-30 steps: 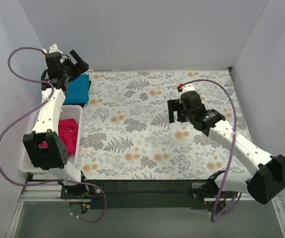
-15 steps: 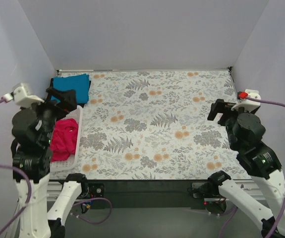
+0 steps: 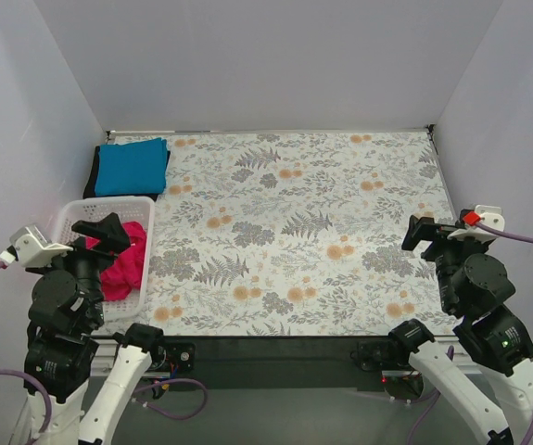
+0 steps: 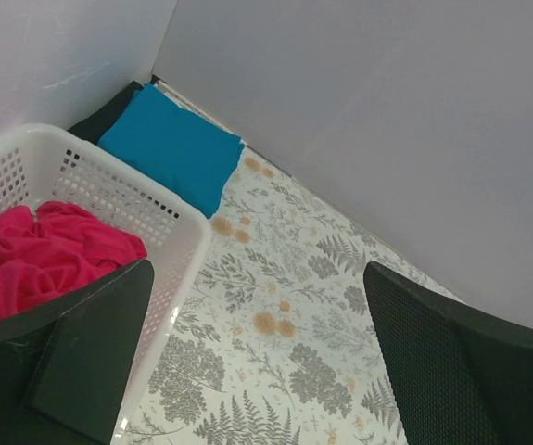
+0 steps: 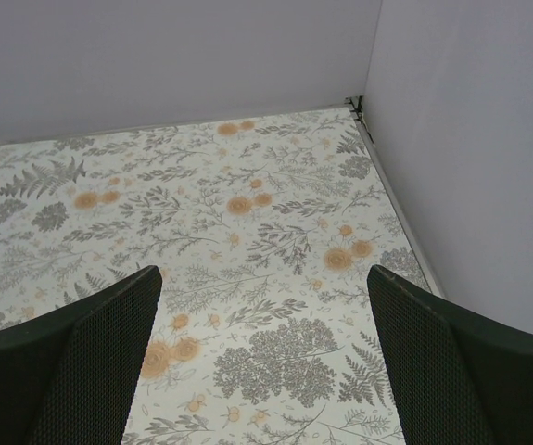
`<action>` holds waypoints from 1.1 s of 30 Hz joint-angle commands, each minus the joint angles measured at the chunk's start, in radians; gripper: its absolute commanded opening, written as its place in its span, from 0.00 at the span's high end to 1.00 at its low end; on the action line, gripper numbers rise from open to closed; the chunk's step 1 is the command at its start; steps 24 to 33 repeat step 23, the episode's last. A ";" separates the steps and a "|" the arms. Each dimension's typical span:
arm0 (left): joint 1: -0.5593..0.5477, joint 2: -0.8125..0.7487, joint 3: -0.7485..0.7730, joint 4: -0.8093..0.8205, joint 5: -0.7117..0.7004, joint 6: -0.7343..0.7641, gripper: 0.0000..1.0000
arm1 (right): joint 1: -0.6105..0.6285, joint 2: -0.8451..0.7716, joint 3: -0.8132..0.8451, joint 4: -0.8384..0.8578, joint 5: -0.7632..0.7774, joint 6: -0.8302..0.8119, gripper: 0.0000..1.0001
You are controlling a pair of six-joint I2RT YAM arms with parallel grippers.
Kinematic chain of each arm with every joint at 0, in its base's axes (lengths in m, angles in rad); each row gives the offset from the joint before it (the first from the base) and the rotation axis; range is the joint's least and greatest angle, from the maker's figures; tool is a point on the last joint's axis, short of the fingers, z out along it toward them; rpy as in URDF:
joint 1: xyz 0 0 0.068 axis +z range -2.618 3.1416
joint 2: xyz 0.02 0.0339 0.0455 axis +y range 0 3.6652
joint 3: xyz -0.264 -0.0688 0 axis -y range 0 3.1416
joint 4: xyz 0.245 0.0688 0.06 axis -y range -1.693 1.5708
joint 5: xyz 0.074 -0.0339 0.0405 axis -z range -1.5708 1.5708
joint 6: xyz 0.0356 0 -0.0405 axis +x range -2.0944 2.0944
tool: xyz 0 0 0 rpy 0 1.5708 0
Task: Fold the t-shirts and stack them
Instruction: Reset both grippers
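Observation:
A folded teal-blue t-shirt (image 3: 133,167) (image 4: 173,144) lies in the back left corner on a black t-shirt (image 3: 89,178) (image 4: 108,114), of which only an edge shows. A magenta-pink t-shirt (image 3: 123,260) (image 4: 34,264) lies crumpled in the white mesh basket (image 3: 108,205) (image 4: 90,176). My left gripper (image 3: 106,235) (image 4: 257,278) hangs open above the basket, holding nothing. On the right side, near the wall, my right gripper (image 3: 430,232) (image 5: 264,273) is raised over the floral covering, open and empty.
The floral table covering (image 3: 294,222) (image 5: 247,213) spreads between grey walls at the back and both sides. The basket stands along the left edge, just in front of the stacked shirts. Both arm bases sit at the near edge.
Both arms have risen, and the left has pulled back toward the near edge. The left gripper moved from the back left corner by the teal shirt to above the basket. The right gripper left the table's middle right.

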 commanded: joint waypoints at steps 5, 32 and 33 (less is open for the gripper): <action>-0.004 -0.098 -0.157 0.162 -0.034 0.044 0.03 | 0.000 -0.041 -0.028 0.071 -0.003 -0.029 0.02; -0.005 -0.144 -0.332 0.301 0.013 0.072 0.02 | 0.000 -0.064 -0.105 0.136 -0.075 -0.039 0.02; -0.005 -0.144 -0.332 0.301 0.013 0.072 0.02 | 0.000 -0.064 -0.105 0.136 -0.075 -0.039 0.02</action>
